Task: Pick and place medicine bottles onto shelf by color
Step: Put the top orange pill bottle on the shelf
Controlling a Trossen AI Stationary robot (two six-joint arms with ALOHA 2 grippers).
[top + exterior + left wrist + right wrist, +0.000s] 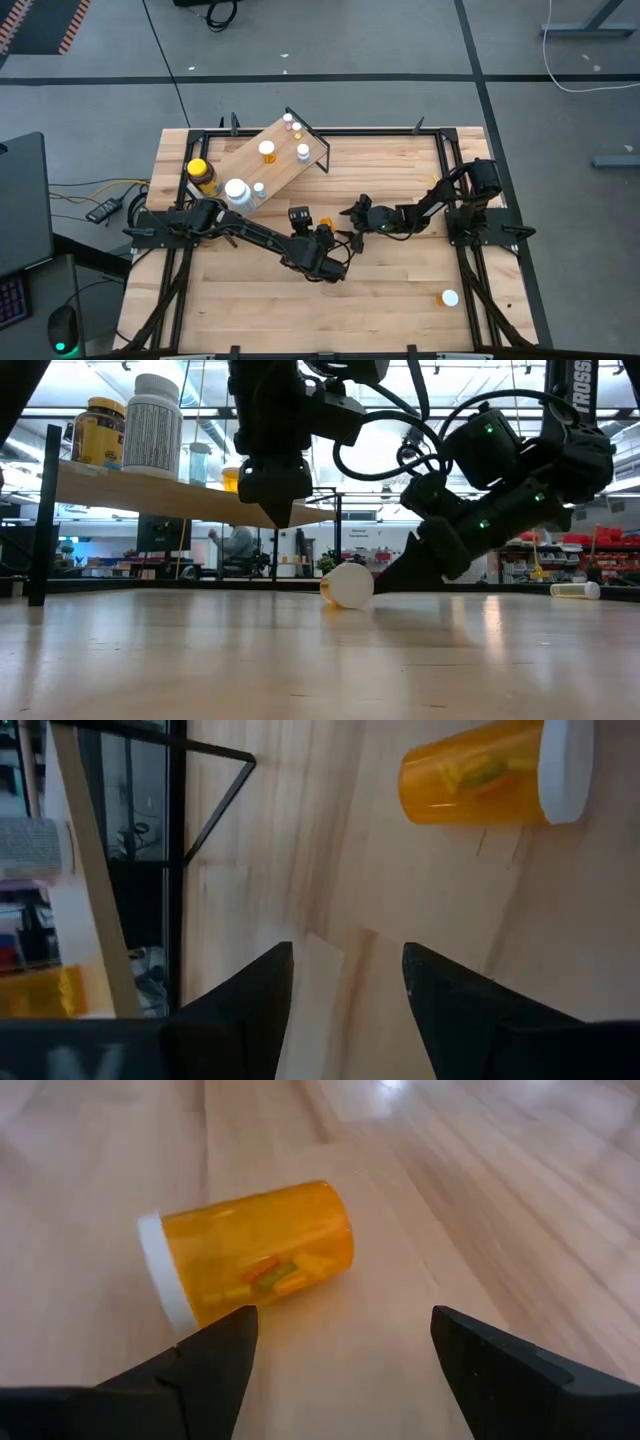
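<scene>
Orange vial (250,1260) with white cap lies on its side on wooden counter (400,300), mid-counter, between both claws. Left claw (345,980) open, empty, raised well above counter beside vial. Right claw (340,1345) open, empty, low, pointing at vial, not touching. Shelf (262,165) stands at far left, carrying amber jar (201,175), white-capped bottle (237,192), several small vials. Another capped vial (450,297) lies near right front corner.

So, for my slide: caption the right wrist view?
Open right claw approaches an orange vial lying on its side on the tabletop.
</scene>
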